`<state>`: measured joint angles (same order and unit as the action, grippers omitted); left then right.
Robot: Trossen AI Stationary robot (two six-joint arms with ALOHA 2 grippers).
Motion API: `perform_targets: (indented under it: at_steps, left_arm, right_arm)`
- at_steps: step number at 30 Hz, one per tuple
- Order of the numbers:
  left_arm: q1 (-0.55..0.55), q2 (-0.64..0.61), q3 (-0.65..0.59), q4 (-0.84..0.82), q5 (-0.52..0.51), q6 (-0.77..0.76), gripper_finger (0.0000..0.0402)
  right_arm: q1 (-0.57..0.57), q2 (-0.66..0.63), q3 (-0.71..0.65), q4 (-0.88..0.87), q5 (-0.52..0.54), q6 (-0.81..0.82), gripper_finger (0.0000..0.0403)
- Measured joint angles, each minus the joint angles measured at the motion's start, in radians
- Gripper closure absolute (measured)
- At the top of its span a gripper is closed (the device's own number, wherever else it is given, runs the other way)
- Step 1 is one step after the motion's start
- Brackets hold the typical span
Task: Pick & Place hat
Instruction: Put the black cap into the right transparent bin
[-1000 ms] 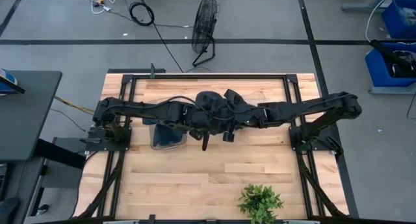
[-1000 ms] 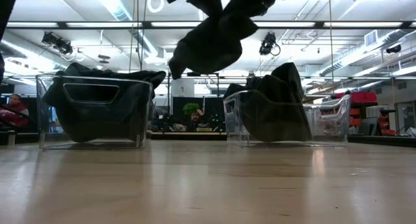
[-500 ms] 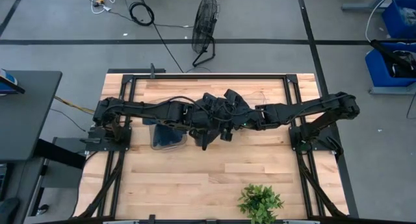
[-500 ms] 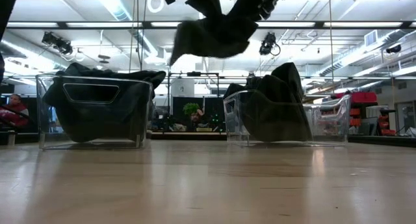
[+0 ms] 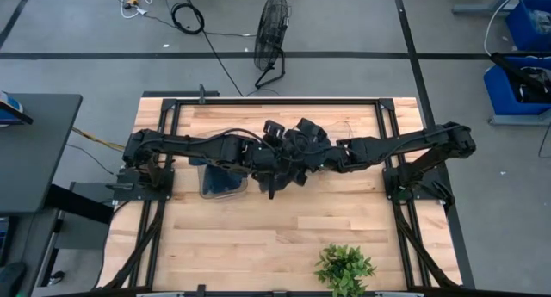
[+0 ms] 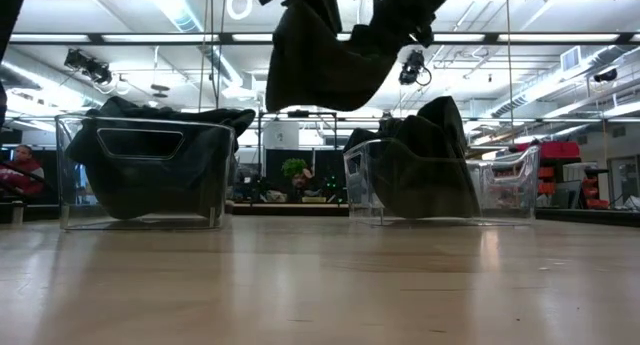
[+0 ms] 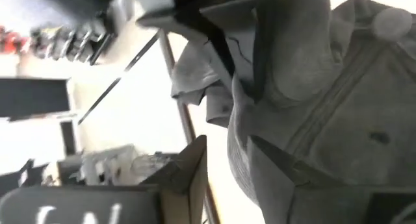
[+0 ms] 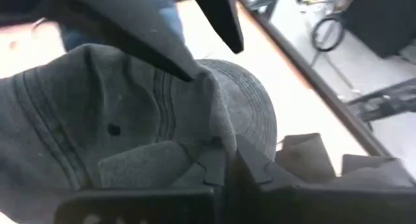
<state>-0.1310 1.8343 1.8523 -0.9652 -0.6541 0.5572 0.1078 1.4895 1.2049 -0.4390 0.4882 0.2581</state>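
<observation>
Hat up in the air between both arms, high over the bench.
Working left to right: your left gripper lets go of one side of the cap, your right gripper fingers clamp the other, likely passing it from left to right above the two clear bins. No readable label or writing on the cap.

Dark grey hat with stitched lines, clear bins, pale wooden table, green plant.
</observation>
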Motion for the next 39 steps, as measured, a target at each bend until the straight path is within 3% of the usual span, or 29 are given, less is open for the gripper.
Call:
perform_targets:
  at_steps: [3, 6, 11, 15, 22, 32, 39]
  left_arm:
    - [-0.004, 0.000, 0.000, -0.001, -0.109, -0.028, 0.0263]
    - [-0.019, -0.010, 0.000, -0.005, -0.298, -0.073, 0.0251]
    - [-0.052, -0.055, 0.002, -0.035, -0.527, -0.149, 0.0249]
    - [-0.077, -0.116, 0.002, -0.073, -0.538, -0.230, 0.0248]
    - [-0.090, -0.200, 0.001, -0.104, -0.521, -0.293, 0.0248]
    - [-0.080, -0.233, 0.001, -0.135, -0.520, -0.304, 0.0248]
    - [-0.077, -0.232, 0.001, -0.135, -0.520, -0.303, 0.0248]
  right_arm:
    - [0.000, -0.004, 0.005, 0.003, 0.066, 0.042, 0.0394]
    - [0.000, -0.022, 0.033, -0.008, 0.150, 0.090, 0.0392]
    - [0.000, -0.076, 0.096, -0.171, 0.317, 0.293, 0.0393]
    - [0.001, -0.108, 0.111, -0.344, 0.384, 0.560, 0.0393]
    - [0.000, -0.105, 0.082, -0.600, 0.379, 1.001, 0.0393]
    - [0.000, -0.104, -0.027, -0.647, 0.287, 1.349, 0.0385]
    - [0.012, -0.105, -0.053, -0.783, 0.210, 1.544, 0.0383]
